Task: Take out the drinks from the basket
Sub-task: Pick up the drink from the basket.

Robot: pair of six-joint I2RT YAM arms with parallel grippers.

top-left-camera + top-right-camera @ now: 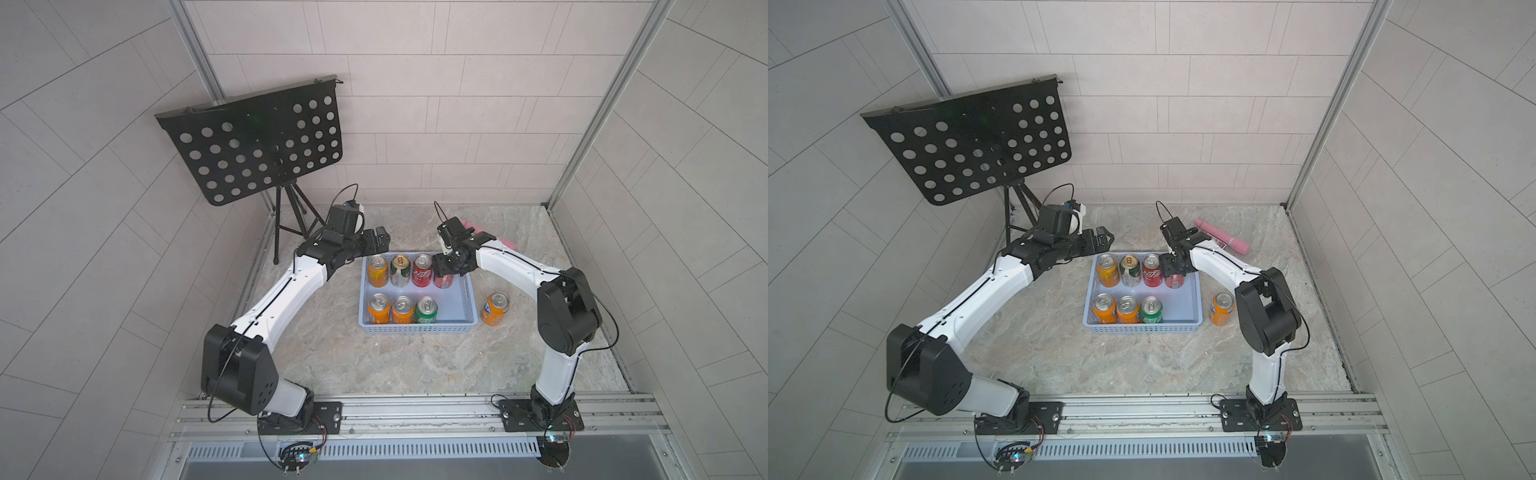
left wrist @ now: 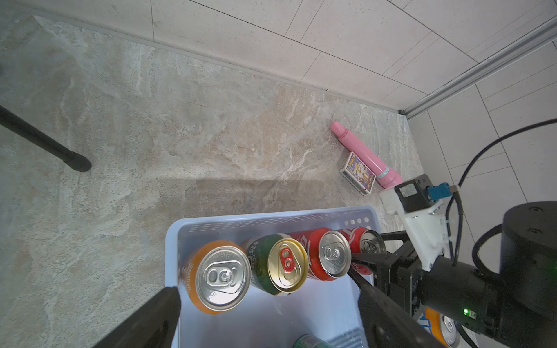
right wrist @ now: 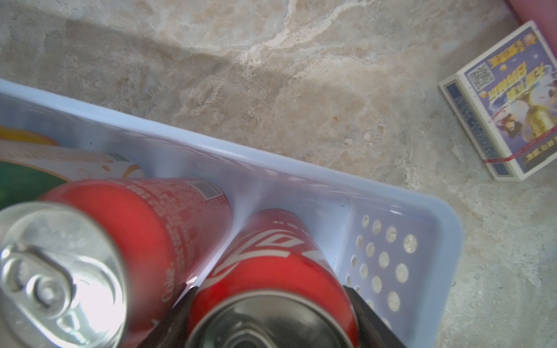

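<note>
Right gripper (image 1: pixel 446 270) clamps a red can (image 3: pixel 271 265) in the far right corner of a pale blue plastic basket (image 1: pixel 417 328), which sits on a marbled stone table (image 1: pixel 415 365). The right wrist view shows what both top views hide: dark fingers (image 3: pixel 180 304) pressed against either side of the glossy can, with round holes in the basket wall behind it. Next along the far row stand a second red can (image 1: pixel 422 272), a dark green-and-white can (image 1: pixel 400 272), shown by the left wrist view to have a gold lid and red tab, and a far orange can (image 1: pixel 377 272). The near row holds a corner orange can (image 1: pixel 379 309), a middle orange can (image 1: pixel 402 311) and a green can (image 1: pixel 427 311). A loose orange can (image 1: pixel 496 309) stands on the table just outside the basket's right wall. Left gripper (image 2: pixel 268 293) hangs spread wide and holding nothing over the basket's far left corner. The wrist views show clearly a small printed card box (image 2: pixel 357 174) just beside a pink tube (image 2: pixel 361 150). A black perforated music stand (image 1: pixel 257 141) stands at far left.
</note>
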